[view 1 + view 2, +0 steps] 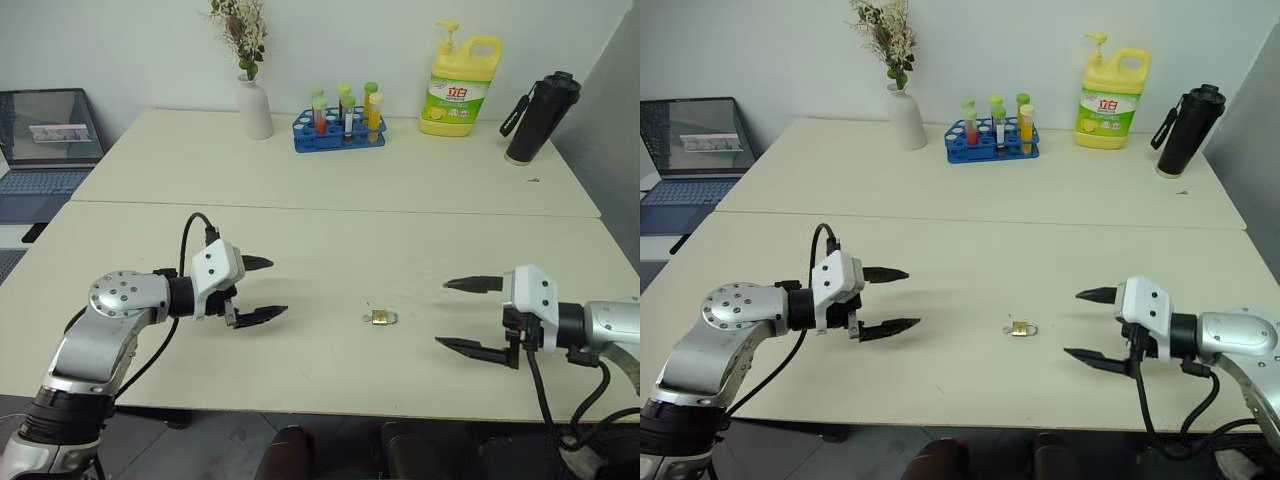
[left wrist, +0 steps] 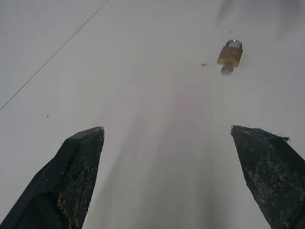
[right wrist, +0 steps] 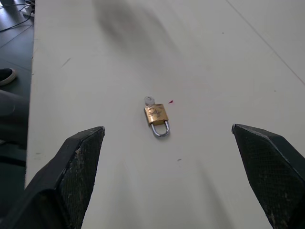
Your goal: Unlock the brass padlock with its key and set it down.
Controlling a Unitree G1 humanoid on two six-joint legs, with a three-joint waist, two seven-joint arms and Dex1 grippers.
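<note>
Small gold-coloured brass padlock (image 1: 380,318) with silvery shackle lies flat on the pale table (image 1: 330,250), between both claws, touching neither. Left gripper (image 1: 266,289) and right gripper (image 1: 458,314) both spread wide, empty, pointing inward at it.

The padlock (image 3: 156,115) is gold-coloured with a silvery loop, lying on a cream table (image 1: 330,250). Both grippers' fingers (image 1: 258,316) are black. At the back stand a white vase (image 1: 255,108), a blue rack (image 1: 339,133), a yellow bottle (image 1: 459,80) with a green label, and a black flask (image 1: 539,118).

Even, bright light is cast over the tabletop (image 1: 330,180), shadows are kept soft, and wrist views are softly blurred at distance.
</note>
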